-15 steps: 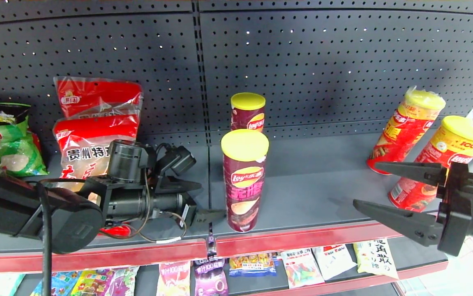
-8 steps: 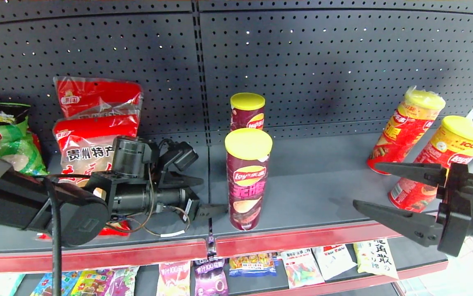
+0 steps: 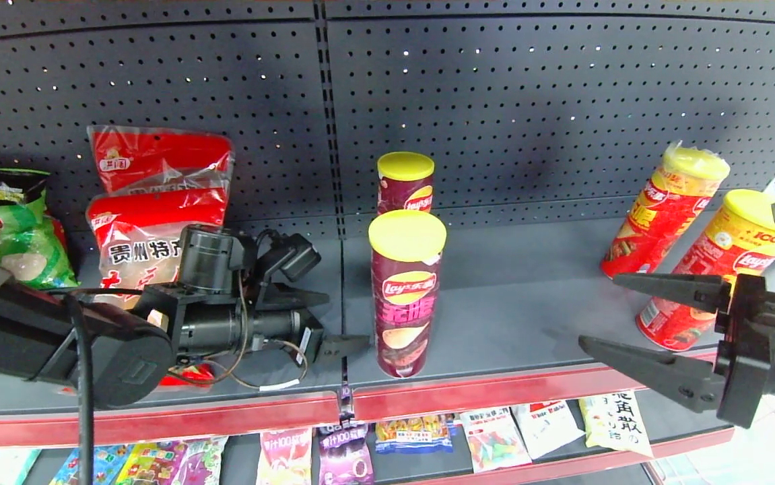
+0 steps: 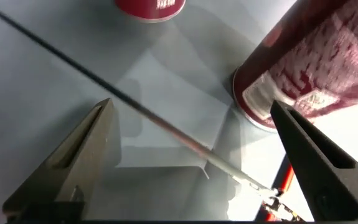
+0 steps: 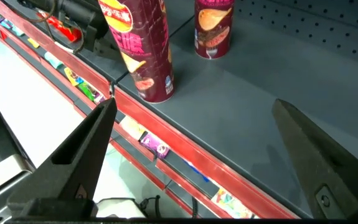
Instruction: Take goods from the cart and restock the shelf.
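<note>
On the grey shelf (image 3: 515, 303), close to its red front edge (image 3: 495, 392), a purple can (image 3: 406, 296) with a yellow lid stands upright. A second purple can (image 3: 405, 183) stands at 12 o'clock from it, near the dark pegboard (image 3: 528, 101) that makes the back wall.

The left gripper (image 3: 337, 322) is at 9 o'clock of the front can, just beside it. Its fingers are spread apart and hold nothing. The right gripper (image 3: 599, 310) is at 3 o'clock, well apart from this can. It is also spread wide and empty. Two red-yellow cans (image 3: 663, 212) stand behind it, near the right end of the shelf.

At 10 o'clock from the front can, red bags (image 3: 151, 202) rest against the pegboard. A green bag (image 3: 3, 229) is at 9 o'clock of them. At 6 o'clock, a lower shelf (image 3: 596, 459) carries small candy packets (image 3: 495, 438).
</note>
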